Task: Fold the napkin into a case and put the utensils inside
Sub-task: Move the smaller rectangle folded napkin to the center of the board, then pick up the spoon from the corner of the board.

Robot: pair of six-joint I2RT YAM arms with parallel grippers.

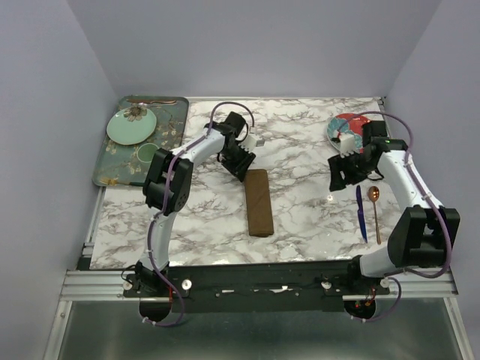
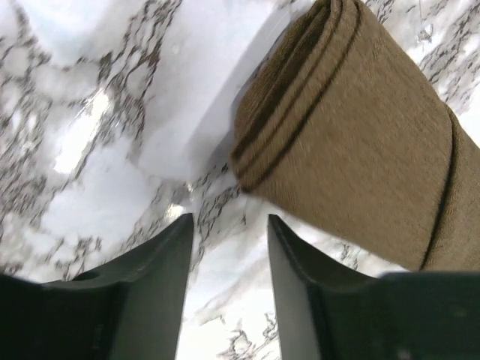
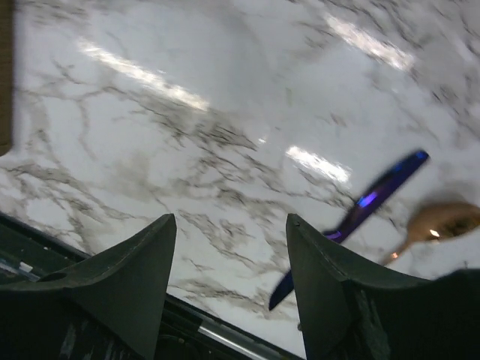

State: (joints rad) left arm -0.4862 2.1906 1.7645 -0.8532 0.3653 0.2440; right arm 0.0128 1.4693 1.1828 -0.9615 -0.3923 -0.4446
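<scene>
Presently the napkin (image 1: 259,202) lies folded into a narrow brown case at the middle of the marble desk (image 1: 300,150), its long axis running near to far with a slight slant. The left wrist view shows stacked fold edges at the far end of the case (image 2: 360,127).

The left end effector (image 1: 238,163) stands over that far end. Its fingers are apart with only bare desk between them (image 2: 230,221), and the cloth sits just ahead and to their right. Whether a finger touches the cloth cannot be told.

The right end effector (image 1: 341,174) is on the right side of the desk, well apart from the case. Its fingers are also spread with nothing between them (image 3: 231,221).

The utensils lie outside the case, side by side on the desk beside the right arm. The blue-handled utensil (image 1: 361,214) (image 3: 375,191) is on the left. The copper spoon (image 1: 374,210) (image 3: 439,221) is just to its right, bowl toward the far end.

A dark green floral tray (image 1: 112,169) sits at the desk's far left corner and carries a pale green plate (image 1: 131,126). A red plate (image 1: 345,126) sits at the far right, partly hidden by the right arm.
</scene>
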